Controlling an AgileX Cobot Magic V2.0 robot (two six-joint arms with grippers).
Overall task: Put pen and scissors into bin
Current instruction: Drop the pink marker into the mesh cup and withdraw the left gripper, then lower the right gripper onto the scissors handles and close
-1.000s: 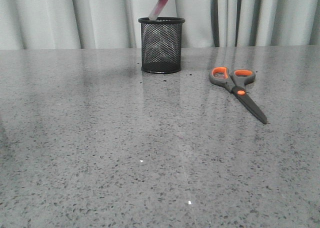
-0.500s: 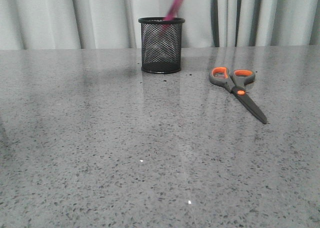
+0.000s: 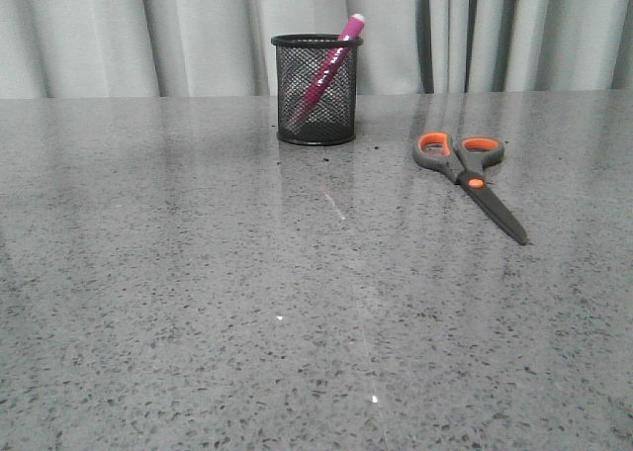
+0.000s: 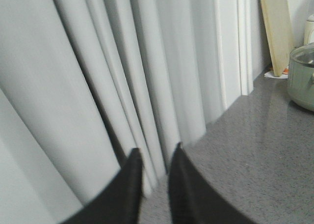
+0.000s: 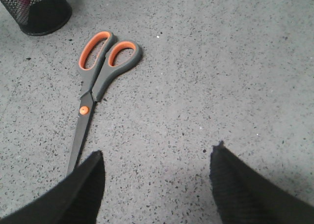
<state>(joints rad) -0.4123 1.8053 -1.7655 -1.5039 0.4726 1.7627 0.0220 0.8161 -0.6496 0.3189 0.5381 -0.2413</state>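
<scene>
Front view: the pen leans inside the bin; my right claw gapes wide, my left is nearly closed, empty.

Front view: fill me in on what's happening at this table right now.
A two-armed robot is tidying stationery. The pen stands tilted inside the bin, its tip poking above the rim. The scissors lie closed on the table, to the right of the bin, untouched. The right gripper hangs open near their blade tips. The left gripper, fingers nearly together and holding nothing, points at the curtain.
</scene>
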